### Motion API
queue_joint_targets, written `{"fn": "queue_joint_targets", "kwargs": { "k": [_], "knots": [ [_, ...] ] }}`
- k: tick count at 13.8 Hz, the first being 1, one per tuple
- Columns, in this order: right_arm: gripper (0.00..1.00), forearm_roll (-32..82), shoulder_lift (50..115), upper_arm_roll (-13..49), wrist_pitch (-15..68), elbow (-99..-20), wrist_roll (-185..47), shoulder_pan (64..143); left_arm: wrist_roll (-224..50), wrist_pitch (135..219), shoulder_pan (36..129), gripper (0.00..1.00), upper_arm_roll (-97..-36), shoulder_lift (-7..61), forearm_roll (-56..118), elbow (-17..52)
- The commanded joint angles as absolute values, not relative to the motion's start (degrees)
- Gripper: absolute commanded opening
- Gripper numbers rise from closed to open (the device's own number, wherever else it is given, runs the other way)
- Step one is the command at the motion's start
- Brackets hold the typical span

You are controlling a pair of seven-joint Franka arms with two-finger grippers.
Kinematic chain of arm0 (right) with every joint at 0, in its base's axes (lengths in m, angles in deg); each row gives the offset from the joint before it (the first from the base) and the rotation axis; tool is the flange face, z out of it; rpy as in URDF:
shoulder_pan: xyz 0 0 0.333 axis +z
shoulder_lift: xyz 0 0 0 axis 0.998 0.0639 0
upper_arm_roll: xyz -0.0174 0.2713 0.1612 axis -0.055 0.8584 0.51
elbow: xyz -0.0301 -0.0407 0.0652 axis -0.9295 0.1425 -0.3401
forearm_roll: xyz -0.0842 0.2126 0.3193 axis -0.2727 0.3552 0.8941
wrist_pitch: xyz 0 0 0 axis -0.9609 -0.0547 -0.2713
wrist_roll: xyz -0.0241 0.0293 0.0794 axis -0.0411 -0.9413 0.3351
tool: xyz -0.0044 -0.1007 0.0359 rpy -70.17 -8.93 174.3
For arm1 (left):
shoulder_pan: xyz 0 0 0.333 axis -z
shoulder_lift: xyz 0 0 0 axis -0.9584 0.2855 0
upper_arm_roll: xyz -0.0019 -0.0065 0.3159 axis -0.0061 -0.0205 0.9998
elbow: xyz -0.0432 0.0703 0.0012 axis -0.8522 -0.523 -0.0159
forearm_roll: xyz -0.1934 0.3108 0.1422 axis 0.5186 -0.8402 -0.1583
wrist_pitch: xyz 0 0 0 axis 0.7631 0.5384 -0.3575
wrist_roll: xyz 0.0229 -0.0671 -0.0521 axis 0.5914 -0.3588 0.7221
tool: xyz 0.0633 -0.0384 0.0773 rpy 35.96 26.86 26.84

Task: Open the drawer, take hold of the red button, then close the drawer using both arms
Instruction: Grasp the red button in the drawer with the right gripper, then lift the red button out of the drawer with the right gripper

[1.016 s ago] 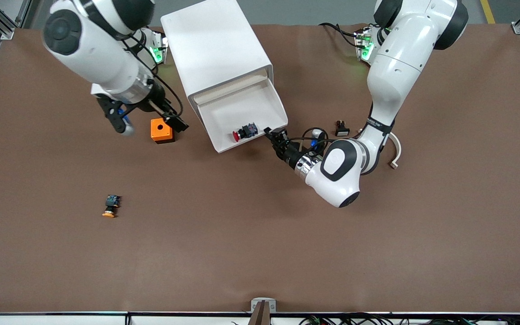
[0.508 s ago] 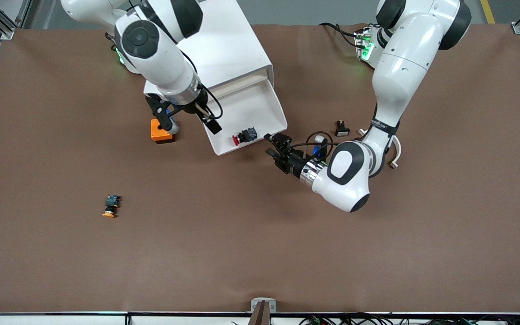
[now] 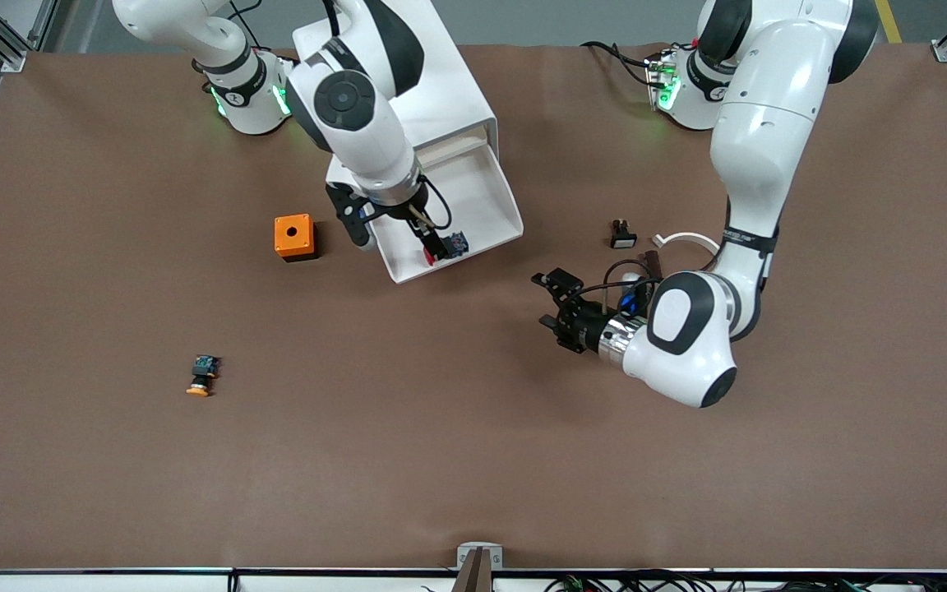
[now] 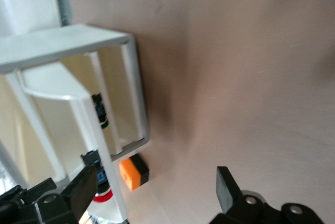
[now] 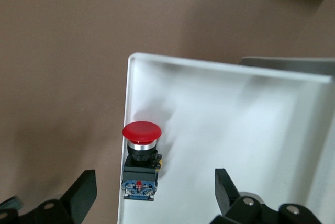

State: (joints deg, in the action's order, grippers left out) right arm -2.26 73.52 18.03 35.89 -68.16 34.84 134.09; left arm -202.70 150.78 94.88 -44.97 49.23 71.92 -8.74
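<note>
The white cabinet has one drawer pulled open. The button, with red cap, black body and bluish block, lies in the drawer's corner nearest the front camera. My right gripper hangs open over that end of the drawer. In the right wrist view its fingers stand one each side of the button, above the white drawer floor. My left gripper is open and empty over bare table, apart from the drawer. In the left wrist view it faces the drawer.
An orange cube box stands beside the drawer toward the right arm's end; it also shows in the left wrist view. A button with an orange-yellow cap lies nearer the front camera. A small black part and a white curved piece lie by the left arm.
My right gripper has swung from over the orange cube box to over the open drawer and the button. My left gripper has drawn back from the drawer's front corner, and opened.
</note>
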Motion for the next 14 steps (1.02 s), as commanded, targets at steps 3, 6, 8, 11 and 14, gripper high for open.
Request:
{"fn": "queue_joint_targets", "kwargs": {
  "k": [3,6,8,11,14],
  "knots": [
    [1.00,-3.95,76.73,17.40,39.92,-67.94,39.31,136.78,-191.12,150.23,94.94,1.00,-41.81,45.70,62.00,-9.36],
    [1.00,-3.95,78.05,17.40,41.51,-67.59,39.85,137.22,-179.86,150.49,95.29,1.00,-41.81,45.35,54.68,-10.78],
    [0.99,-4.13,78.67,17.40,42.82,-67.50,41.25,137.57,-174.41,151.19,94.95,1.00,-41.81,44.82,54.05,-10.87],
    [0.90,-4.48,79.02,17.40,43.27,-67.41,41.26,137.66,-165.98,152.34,94.86,1.00,-40.93,44.21,54.05,-10.87],
    [0.59,-5.71,79.02,17.40,43.18,-67.41,41.34,137.84,-154.39,153.21,95.12,1.00,-39.97,41.93,53.88,-10.78]
  ]
}}
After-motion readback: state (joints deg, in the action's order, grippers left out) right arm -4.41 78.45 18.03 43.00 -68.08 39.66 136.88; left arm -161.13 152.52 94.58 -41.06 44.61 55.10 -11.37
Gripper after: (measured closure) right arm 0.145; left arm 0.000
